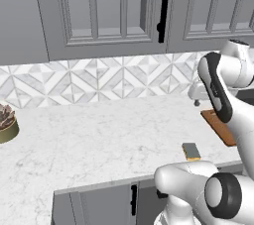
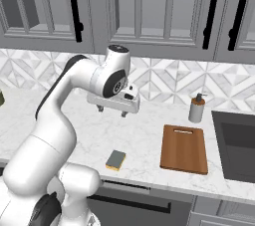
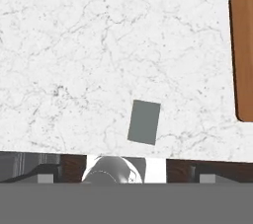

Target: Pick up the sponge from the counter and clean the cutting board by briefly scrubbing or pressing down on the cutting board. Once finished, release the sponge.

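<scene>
The gripper (image 2: 113,110) hangs high above the desk (image 2: 144,140), left of centre in the right base view, pointing straight down. Its jaws stand apart and hold nothing. The height appears chosen to keep the whole work area in the hand camera's sight before any descent.

The sponge (image 2: 115,160) lies flat near the front edge of the desk, dark layer upward, at lower centre of the right base view and low in the hand view (image 3: 144,122). It is well below the jaws and untouched.

The cutting board (image 2: 184,148) lies flat to the right of the sponge, apart from it. A soap bottle (image 2: 197,108) stands behind the board against the tiled wall.

Judgement: the pick has not begun; the hand must shift toward the front edge, then lower.
</scene>
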Tool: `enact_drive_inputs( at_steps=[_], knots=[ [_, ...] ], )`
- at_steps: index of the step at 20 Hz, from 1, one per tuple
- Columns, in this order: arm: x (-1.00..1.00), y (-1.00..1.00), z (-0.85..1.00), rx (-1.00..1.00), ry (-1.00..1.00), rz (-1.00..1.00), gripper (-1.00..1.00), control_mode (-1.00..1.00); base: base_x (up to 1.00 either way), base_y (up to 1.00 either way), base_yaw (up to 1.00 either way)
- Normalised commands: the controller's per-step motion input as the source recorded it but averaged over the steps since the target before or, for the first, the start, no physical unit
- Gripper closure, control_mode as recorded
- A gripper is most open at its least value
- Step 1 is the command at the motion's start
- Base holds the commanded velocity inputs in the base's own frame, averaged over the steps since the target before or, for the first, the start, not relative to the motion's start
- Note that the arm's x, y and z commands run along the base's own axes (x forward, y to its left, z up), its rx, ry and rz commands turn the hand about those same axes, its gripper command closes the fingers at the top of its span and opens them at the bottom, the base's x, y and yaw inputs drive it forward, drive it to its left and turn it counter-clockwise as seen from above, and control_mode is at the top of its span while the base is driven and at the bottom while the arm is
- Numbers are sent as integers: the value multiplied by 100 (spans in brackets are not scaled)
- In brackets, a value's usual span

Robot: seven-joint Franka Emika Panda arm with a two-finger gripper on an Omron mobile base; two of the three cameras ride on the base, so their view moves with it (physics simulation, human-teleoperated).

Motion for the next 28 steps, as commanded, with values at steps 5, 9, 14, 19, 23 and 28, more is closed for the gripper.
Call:
enact_drive_inputs(
  at_steps=[5, 9, 14, 19, 23, 28],
  knots=[
    [-12, -5, -44, 0, 4, 0, -100, -100, 0, 0, 0],
    [0, -5, -57, 0, 2, 0, -100, -100, 0, 0, 0],
    [1, -9, -60, 0, 9, 0, -100, -100, 0, 0, 0],
    [8, -6, -56, 0, 6, 0, -100, -100, 0, 0, 0],
    [13, -6, -49, 0, 2, 0, -100, -100, 0, 0, 0],
    [6, -1, -42, 0, 0, 0, -100, -100, 0, 0, 0]
  ],
)
